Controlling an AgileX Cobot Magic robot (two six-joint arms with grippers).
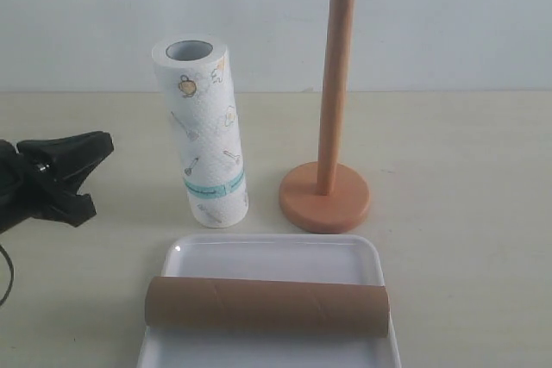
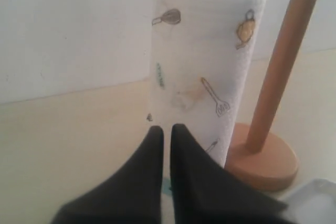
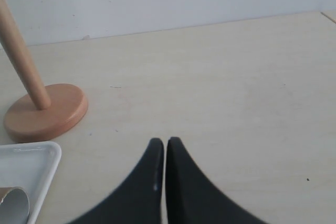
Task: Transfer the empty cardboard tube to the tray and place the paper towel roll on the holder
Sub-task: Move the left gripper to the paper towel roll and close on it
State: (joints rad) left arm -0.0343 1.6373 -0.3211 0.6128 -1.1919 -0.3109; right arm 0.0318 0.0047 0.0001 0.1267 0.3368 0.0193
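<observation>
The pale table (image 1: 466, 170) carried everything. At its near edge lay the white tray (image 1: 276, 252), and the tube (image 1: 267, 306) lay on its side across the tray, reaching almost from one short rim to the other. Behind the tray's left half the roll (image 1: 205, 144) stood upright on the table, grey core upward and teal band low on its side, apart from the tray rim. Just right of it stood the holder (image 1: 324, 200), its post bare and its disc base close to the tray's far rim without touching it; a small gap separated holder and roll.

The left gripper (image 2: 166, 127) was held well above the table to the left of the roll, clear of it in the exterior view, its jaws pressed nearly together with nothing between them. The right gripper (image 3: 161, 141) was closed in the same way and empty, over bare table, with the holder's base and a tray corner off to one side; the exterior view did not show it.
</observation>
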